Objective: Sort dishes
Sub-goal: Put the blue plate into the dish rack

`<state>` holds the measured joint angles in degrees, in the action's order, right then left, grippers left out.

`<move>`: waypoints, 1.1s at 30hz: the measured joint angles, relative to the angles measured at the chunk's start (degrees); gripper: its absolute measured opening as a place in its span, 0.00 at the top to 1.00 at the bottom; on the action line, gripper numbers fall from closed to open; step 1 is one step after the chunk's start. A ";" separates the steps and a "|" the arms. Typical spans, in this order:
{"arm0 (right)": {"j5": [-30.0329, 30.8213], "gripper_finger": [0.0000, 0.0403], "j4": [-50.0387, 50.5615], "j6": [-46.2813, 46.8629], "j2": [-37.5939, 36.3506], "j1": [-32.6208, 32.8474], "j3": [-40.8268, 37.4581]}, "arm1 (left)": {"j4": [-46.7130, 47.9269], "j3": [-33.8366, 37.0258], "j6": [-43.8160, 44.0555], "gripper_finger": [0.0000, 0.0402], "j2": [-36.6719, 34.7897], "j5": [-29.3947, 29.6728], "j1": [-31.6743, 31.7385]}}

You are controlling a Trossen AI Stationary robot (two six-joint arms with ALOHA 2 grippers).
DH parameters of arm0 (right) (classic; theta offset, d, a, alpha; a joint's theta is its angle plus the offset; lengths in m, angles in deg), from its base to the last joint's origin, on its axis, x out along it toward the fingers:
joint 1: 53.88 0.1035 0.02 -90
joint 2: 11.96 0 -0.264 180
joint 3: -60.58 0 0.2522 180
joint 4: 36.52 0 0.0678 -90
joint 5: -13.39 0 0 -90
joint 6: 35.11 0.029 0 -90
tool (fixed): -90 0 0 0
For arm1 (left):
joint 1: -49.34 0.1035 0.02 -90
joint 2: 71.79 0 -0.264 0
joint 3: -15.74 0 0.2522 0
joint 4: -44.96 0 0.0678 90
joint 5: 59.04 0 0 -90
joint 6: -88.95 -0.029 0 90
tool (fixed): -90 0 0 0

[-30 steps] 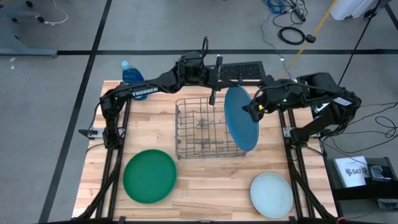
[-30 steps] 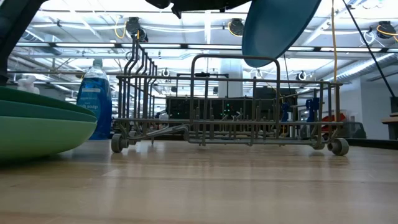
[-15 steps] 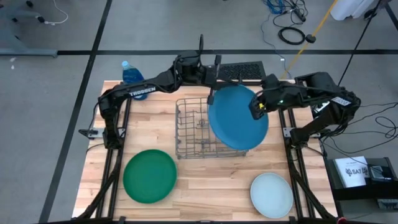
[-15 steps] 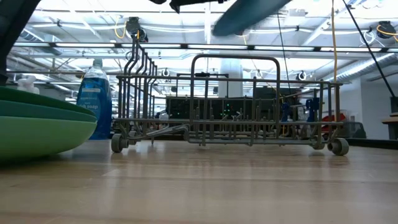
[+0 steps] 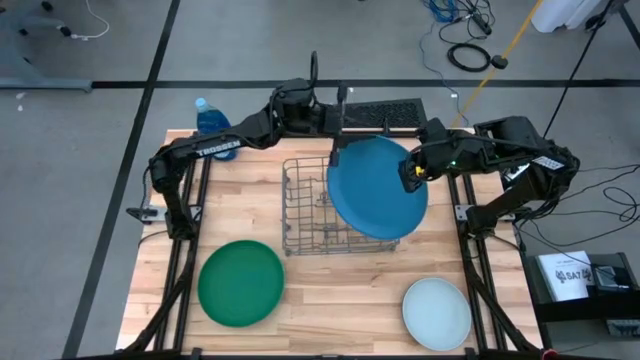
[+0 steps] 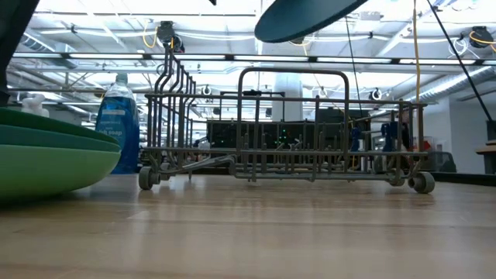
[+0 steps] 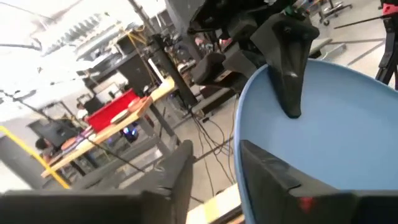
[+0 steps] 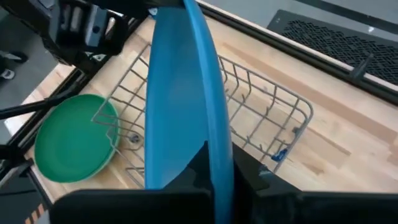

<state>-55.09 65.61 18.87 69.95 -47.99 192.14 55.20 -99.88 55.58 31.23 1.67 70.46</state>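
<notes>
Blue plate point(image 5: 375, 187) held aloft over the wire rack point(image 5: 325, 210), its rim pinched by the right hand point(image 5: 408, 172); left hand point(image 5: 338, 150), fingers parted, beside its far rim.

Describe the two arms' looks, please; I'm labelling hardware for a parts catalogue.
Both are dark, near-black jointed arms on black frame stands. The left arm carries white "TROSSEN" lettering along its link; the right arm shows a small green light near its wrist and a white label. The left gripper and the right gripper each end in two flat, dark, tapering fingers.
</notes>
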 joint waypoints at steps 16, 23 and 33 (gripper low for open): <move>2.73 0.98 1.58 0.42 2.80 0.02 -0.68 | 28.19 -0.08 11.41 0.55 -21.52 12.22 -0.77; 6.36 0.98 1.57 0.10 8.28 -0.25 -1.22 | 38.53 -0.04 15.04 0.55 -29.01 12.48 -5.75; 8.83 0.98 1.61 2.88 12.17 -0.24 -1.27 | 40.28 4.56 13.55 0.55 -32.90 19.22 -10.20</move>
<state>-46.26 67.21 21.74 82.12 -48.23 190.87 95.48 -95.33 69.14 -1.67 20.89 60.26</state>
